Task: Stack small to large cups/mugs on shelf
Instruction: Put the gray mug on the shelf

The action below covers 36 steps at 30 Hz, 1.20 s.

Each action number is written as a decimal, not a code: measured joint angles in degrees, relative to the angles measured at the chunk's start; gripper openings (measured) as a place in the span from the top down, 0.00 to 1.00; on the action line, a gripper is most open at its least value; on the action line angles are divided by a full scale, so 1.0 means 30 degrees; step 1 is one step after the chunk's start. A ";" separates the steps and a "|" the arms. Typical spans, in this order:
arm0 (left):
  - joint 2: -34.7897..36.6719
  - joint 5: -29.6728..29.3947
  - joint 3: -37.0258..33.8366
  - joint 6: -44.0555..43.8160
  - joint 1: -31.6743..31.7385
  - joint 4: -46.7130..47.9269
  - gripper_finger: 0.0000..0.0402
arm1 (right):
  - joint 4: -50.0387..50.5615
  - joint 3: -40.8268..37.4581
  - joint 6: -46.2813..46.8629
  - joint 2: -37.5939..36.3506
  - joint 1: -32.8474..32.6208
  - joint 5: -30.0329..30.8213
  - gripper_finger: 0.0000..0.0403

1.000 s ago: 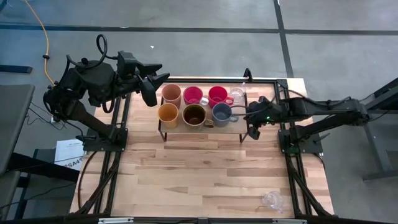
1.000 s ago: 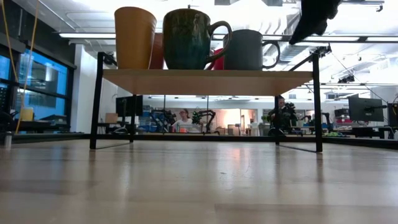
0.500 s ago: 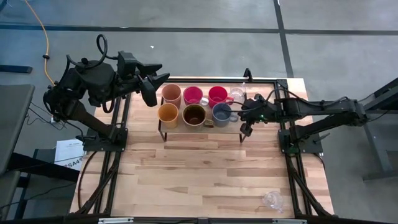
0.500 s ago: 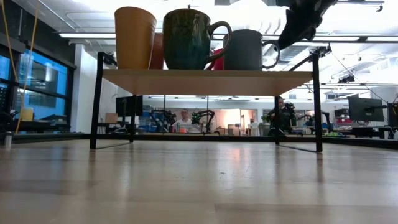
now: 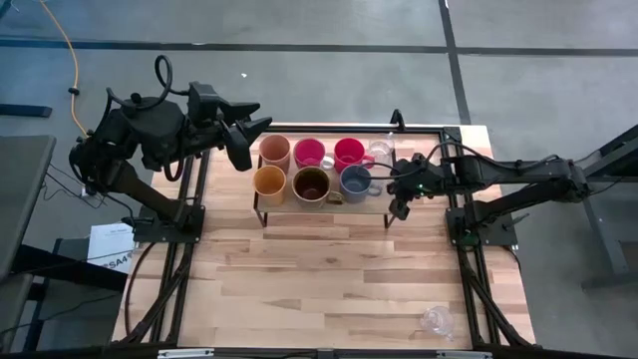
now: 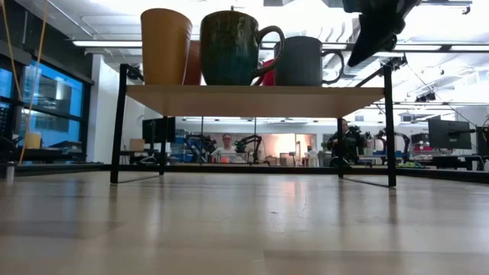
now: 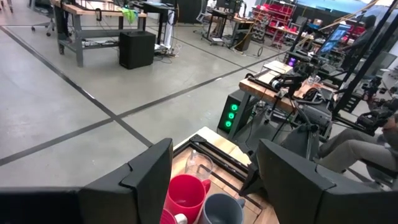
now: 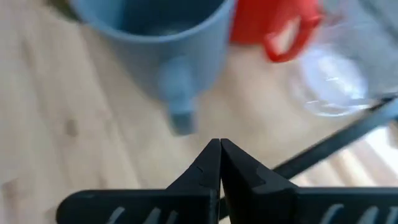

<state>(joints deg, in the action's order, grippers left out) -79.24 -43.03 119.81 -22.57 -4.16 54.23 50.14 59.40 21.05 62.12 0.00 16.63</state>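
Note:
The shelf (image 5: 325,199) stands at the table's far middle. On it stand a peach tumbler (image 5: 274,152), a pink cup (image 5: 309,152), a red cup (image 5: 348,153), a clear glass cup (image 5: 380,152), an orange-yellow cup (image 5: 269,182), a dark-brown mug (image 5: 311,184) and a grey-blue mug (image 5: 355,181). Another clear glass cup (image 5: 436,321) lies on the table near the front right. My right gripper (image 8: 219,146) is shut, touching nothing, just above the shelf's right end, close to the grey-blue mug's handle (image 8: 180,112). My left gripper (image 5: 246,140) hangs open, high over the shelf's left end.
The shelf's black frame (image 6: 390,122) rises just below my right gripper (image 6: 374,42). Bare tabletop (image 5: 319,279) spreads between the shelf and the near edge. Beyond the table, people sit at desks in the room.
My right gripper, still shut, has sunk slightly beside the shelf's right end, swaying a little toward the grey-blue mug and back. The cups have not moved.

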 joint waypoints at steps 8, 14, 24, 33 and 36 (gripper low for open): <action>0.0000 0.0010 0.0004 0.0000 0.0000 0.0148 0.45 | -0.1118 0.0019 -0.0119 0.0106 -0.0341 -0.1755 1.00; 0.0000 0.0008 0.0000 0.0000 0.0001 0.0323 0.45 | -0.1602 0.0019 -0.0543 0.0114 -0.0340 -0.1053 1.00; 0.0000 0.0002 0.0000 0.0000 0.0000 0.0418 0.45 | -0.2946 0.0034 -0.1521 0.0194 -0.0203 -0.0959 1.00; 0.0000 -0.0005 0.0007 -0.0007 0.0000 0.0418 0.45 | -0.3082 0.0034 -0.1663 0.0194 0.0010 -0.1107 1.00; 0.0000 -0.0005 0.0000 -0.0007 0.0002 0.0418 0.45 | -0.2946 0.0040 -0.1903 -0.0004 -0.0046 -0.1142 1.00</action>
<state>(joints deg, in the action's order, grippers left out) -79.24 -43.05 119.81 -22.59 -4.16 55.48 41.31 59.52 15.34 62.10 -0.14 13.21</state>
